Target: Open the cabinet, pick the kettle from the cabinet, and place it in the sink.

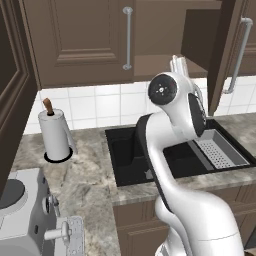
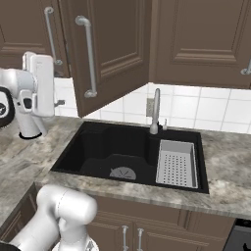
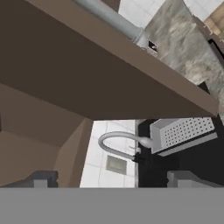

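Hanging beside the opened cabinet, the gripper is seen with its fingers spread wide and nothing held between them. One door is swung out over the sink, its long silver bar handle standing upright; the other door is shut. A lighter brown shelf is exposed in the opening, above and behind the hand. The kettle cannot be made out on the visible part of that shelf, so its bearing from the fingers cannot be told; it is judged to lie deeper in, hidden by the arm and door. In the hand view the door's flat brown underside is crossed close above the fingers, with the curved faucet and perforated tray beyond. The sink is matt black and rectangular, set in a grey marbled worktop. A reach up and into the opening is judged to come next.
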